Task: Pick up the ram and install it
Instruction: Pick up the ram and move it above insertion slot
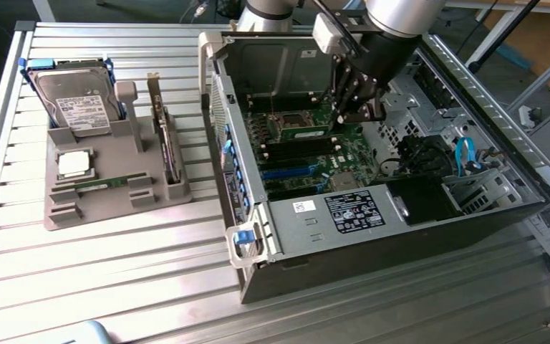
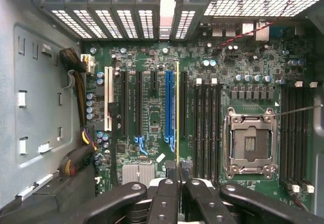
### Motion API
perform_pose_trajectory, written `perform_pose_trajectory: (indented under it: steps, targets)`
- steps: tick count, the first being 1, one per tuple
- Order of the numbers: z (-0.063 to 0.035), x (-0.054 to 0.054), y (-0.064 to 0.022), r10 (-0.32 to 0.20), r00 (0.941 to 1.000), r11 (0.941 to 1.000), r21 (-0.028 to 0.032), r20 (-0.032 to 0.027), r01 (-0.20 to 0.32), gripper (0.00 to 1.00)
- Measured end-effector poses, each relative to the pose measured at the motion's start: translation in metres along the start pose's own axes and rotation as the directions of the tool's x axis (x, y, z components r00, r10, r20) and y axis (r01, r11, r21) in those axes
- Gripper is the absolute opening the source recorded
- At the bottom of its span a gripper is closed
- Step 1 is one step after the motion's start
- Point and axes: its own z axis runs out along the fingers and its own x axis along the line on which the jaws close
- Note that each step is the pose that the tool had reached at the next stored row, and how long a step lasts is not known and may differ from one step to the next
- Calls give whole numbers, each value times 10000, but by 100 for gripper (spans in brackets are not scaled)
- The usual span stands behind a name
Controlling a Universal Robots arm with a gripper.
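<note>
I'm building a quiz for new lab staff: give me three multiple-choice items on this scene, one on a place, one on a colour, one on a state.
1. Where is the hard drive? A in the computer case; B on the grey tray; C on the floor.
2. What colour is the long slot next to the ram? A red; B blue; C orange.
3. How do the gripper's jaws stand? A wide open; B shut on a cable; C shut on the ram.
Key: B, it rests on the tray at the exterior view's left; B, the slot is plainly blue; C, the ram's thin edge runs out from between the closed jaws.
</note>
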Motion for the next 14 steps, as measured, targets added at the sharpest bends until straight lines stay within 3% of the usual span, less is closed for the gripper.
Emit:
perform_pose_trajectory:
  steps: [14]
  targets:
    - [28, -165, -11, 0, 10000, 10000, -1, 0, 0, 12]
